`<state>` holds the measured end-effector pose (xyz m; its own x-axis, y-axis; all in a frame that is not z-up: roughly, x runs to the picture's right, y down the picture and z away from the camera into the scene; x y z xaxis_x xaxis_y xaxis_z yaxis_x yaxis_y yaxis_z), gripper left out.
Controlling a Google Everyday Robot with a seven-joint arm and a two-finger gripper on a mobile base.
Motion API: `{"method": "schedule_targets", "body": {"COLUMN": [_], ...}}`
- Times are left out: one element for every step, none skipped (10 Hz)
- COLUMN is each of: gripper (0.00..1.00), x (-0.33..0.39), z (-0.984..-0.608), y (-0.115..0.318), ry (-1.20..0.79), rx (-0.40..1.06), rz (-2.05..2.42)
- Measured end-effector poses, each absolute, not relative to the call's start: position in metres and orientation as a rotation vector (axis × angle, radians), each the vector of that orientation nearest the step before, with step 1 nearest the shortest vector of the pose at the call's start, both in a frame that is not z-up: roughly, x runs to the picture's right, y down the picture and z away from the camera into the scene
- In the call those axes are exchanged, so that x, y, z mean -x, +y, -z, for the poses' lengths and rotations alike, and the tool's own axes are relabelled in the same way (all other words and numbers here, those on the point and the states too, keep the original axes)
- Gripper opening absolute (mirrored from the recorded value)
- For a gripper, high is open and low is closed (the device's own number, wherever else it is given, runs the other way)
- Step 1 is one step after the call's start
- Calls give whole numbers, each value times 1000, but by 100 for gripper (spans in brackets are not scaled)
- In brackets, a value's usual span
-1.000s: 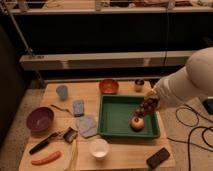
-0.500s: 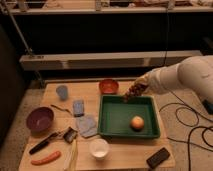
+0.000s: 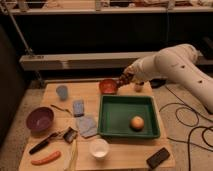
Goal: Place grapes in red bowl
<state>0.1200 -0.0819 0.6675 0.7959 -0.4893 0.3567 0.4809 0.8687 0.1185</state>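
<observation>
Tool (image 3: 123, 80) with grapes (image 3: 120, 80) beside red bowl (image 3: 108, 86), orange (image 3: 136, 122) in green tray (image 3: 109, 131)

I can read no text, label or number anywhere; my pincer (image 3: 123, 79) hovers beside the small orange-red bowl (image 3: 108, 86).

Single view: elevated, in front of table (image 3: 125, 150), looking down and across it toward the shelving behind. Mid distance; whole tabletop in frame. Gripper (image 3: 123, 79) enters from right.
</observation>
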Motion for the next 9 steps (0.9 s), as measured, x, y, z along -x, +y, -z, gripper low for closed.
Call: {"method": "schedule_targets", "body": {"gripper": [0,0,0,0,0,0,0,0,0], "x": [-121,-121,-119,-122,-121,-119,-118,-116,-114], "z": [-676,-687,-698,-711,-723,-737,-755,-766,-781], "y": [-90,-99,-104,-105,-103,-101,-99,-98,-96], "ry": [-383,-376,-378,-370,-371,-367,-357,-355,-355], "rx": [-8,8,29,51,68,87,112,128,149], "rz": [515,512,507,505,504,509,519,527,534]}}
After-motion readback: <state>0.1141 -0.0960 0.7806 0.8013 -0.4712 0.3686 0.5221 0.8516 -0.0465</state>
